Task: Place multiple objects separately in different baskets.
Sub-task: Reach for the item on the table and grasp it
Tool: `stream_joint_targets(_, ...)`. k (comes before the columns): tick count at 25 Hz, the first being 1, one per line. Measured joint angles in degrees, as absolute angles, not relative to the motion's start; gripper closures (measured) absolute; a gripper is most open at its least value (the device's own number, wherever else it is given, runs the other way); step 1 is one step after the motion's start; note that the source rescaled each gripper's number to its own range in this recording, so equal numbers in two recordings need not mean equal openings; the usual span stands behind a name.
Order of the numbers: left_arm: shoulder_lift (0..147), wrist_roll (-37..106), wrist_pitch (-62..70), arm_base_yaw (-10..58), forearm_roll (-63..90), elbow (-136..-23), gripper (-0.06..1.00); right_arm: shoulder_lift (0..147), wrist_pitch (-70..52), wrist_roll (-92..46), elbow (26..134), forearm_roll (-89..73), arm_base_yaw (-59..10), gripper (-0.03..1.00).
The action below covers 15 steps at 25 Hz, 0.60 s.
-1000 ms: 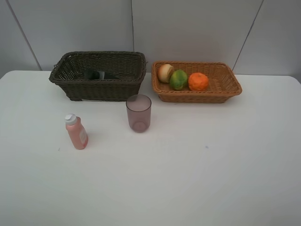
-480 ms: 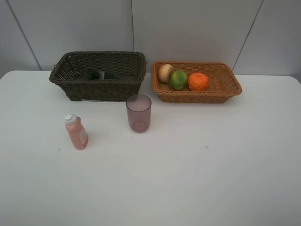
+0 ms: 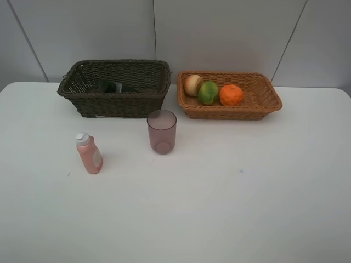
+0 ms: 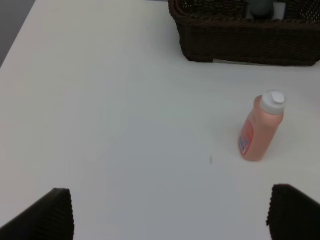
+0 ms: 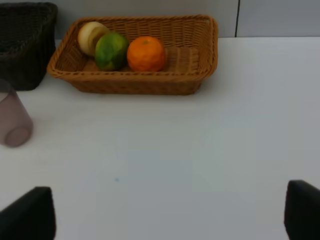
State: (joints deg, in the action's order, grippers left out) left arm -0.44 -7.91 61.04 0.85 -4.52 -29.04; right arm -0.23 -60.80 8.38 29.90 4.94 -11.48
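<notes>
Observe that nothing has moved: the left gripper (image 4: 172,215) and right gripper (image 5: 167,215) stand released and empty, so you have the bottle (image 3: 89,154) and cup (image 3: 162,131) left to sort.

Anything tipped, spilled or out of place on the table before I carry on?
Nothing stands out. The pink bottle and the cup stand on the table, nothing spilled. Three fruits sit in the tan basket; a dark bottle lies in the brown basket.
</notes>
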Motion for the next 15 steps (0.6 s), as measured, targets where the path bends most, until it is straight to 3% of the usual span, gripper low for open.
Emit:
stream_joint_targets(10, -0.4, -7.9, 61.0, 0.8, -4.5, -29.0, -0.06, -0.2, -60.8, 4.9, 29.9, 5.1, -11.1, -0.02)
stream_joint_targets(15, -0.4, -7.9, 61.0, 0.8, -4.5, -29.0, -0.06, -0.2, -60.8, 4.9, 29.9, 5.9, -2.7, -0.02)
